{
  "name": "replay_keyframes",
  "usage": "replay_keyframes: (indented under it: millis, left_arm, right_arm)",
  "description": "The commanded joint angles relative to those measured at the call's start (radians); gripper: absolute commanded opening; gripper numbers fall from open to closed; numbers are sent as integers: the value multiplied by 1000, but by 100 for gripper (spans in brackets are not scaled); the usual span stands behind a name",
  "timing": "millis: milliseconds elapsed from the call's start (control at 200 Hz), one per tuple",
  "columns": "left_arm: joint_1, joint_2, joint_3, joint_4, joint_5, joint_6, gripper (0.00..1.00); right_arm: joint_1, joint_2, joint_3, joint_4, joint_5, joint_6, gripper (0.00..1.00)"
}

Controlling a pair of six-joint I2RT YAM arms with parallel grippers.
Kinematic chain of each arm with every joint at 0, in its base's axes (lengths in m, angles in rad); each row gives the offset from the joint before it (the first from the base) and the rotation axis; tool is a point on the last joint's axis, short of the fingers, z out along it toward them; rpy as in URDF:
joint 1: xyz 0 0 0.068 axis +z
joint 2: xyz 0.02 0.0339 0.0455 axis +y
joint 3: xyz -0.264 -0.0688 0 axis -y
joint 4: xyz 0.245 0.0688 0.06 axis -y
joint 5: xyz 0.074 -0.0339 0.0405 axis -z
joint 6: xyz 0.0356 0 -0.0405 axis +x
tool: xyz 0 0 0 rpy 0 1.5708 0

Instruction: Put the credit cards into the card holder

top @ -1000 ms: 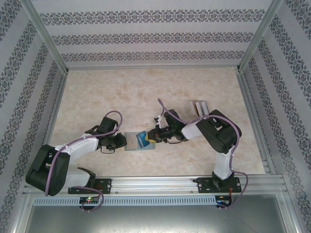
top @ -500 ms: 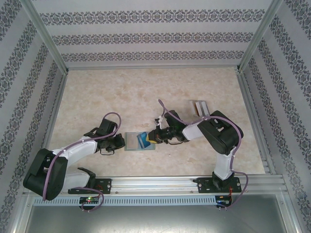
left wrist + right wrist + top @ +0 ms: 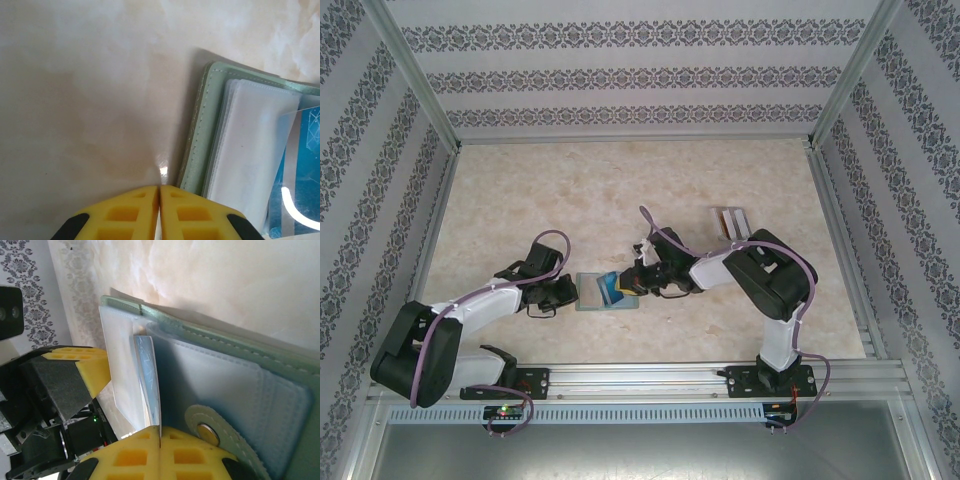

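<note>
Green card holder [image 3: 588, 292] lies open on the table [image 3: 620, 190]. Right gripper [image 3: 160, 440] is clamped on a blue card [image 3: 149, 380], edge-on at the clear sleeve [image 3: 125, 365]. Left gripper [image 3: 160, 197] has its fingers together, empty, just beside the holder's edge. Risk: the card snags the sleeve lip and shoves the holder sideways.

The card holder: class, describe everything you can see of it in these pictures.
The card holder is a flat sage-green wallet with stitched edges, looking like soft leatherette. It lies open on the table, showing clear plastic sleeves and a snap tab. A blue card, pinched by the shut right tool, is partly tucked between its sleeves. The shut left tool sits at its left edge.
</note>
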Motion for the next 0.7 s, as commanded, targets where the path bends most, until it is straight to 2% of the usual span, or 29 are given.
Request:
replay_keyframes:
  millis: [0, 360, 430, 490, 550, 694]
  left_arm:
    - [-28, 37, -1, 13, 6, -3, 12]
    - [-28, 44, 7, 13, 36, -2, 12]
    - [-28, 45, 6, 12, 37, -5, 12]
    - [-28, 46, 3, 20, 41, -10, 12]
    - [-27, 49, 6, 23, 45, -6, 12]
    - [-27, 51, 14, 16, 49, -5, 11]
  right_arm:
    - [11, 30, 18, -43, 58, 33, 3]
    - [46, 37, -19, 93, 164, 143, 16]
    - [56, 47, -9, 105, 163, 157, 16]
    - [61, 49, -11, 123, 161, 175, 21]
    - [66, 39, -17, 119, 174, 170, 24]
    - [63, 15, -28, 63, 191, 135, 25]
